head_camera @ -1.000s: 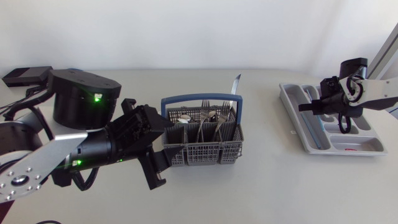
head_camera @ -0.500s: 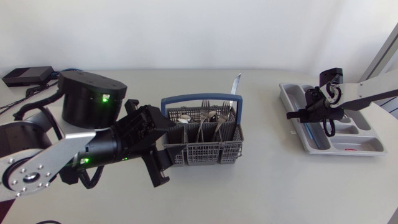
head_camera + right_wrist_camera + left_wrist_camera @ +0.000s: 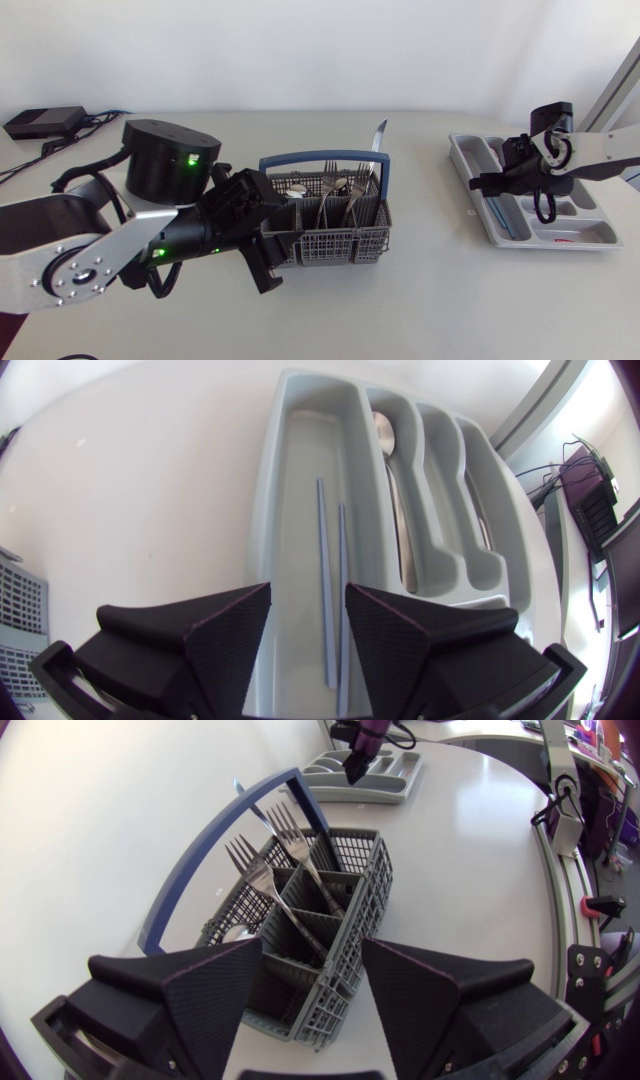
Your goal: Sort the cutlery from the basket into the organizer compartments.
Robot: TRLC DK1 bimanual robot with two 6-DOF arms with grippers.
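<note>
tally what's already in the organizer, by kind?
Blue sticks: 2
Spoon: 1
Partly hidden metal piece: 1
Total: 4, counting only the parts of the organizer that the right wrist view shows.

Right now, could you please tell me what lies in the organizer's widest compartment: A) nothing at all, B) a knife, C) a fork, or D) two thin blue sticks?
D: the right wrist view shows two thin blue sticks lying side by side in the widest compartment of the organizer, just ahead of the open right gripper; a spoon lies in the next compartment.
</note>
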